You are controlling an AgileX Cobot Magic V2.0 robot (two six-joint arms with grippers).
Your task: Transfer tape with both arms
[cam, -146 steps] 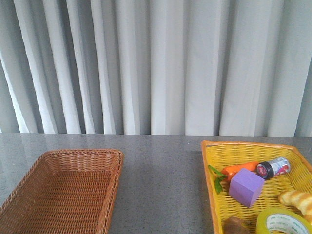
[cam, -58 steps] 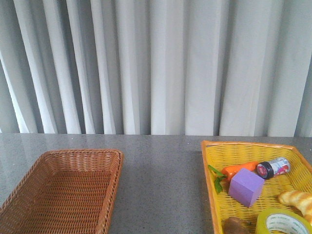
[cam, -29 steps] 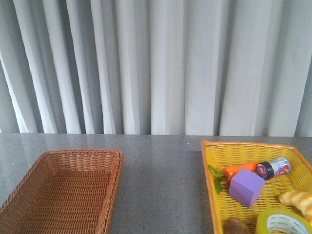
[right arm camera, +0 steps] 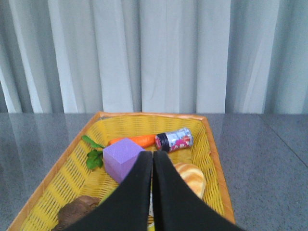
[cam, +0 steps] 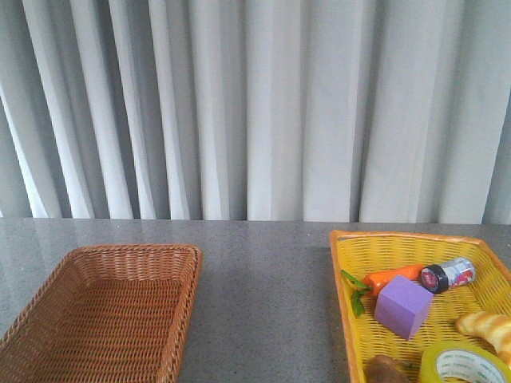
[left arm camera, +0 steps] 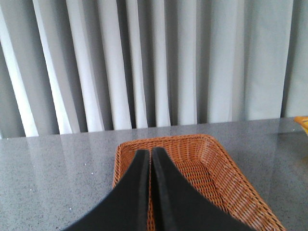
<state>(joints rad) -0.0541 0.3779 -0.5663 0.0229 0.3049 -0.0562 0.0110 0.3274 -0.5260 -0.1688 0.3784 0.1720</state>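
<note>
Both claws are pinched closed on nothing: left claw (left arm camera: 149, 156) over the brown basket (left arm camera: 226, 168), right claw (right arm camera: 153, 159) over the yellow basket (cam: 348, 319). Tape (cam: 463, 363) sits in that basket's near corner, cube (cam: 403, 306) and carrot (cam: 391, 278) farther back.

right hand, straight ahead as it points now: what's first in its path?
Likely the purple cube in the yellow basket, just past the shut right hand. The bread roll sits beside the line. Depth is unclear, so it might pass above.
</note>
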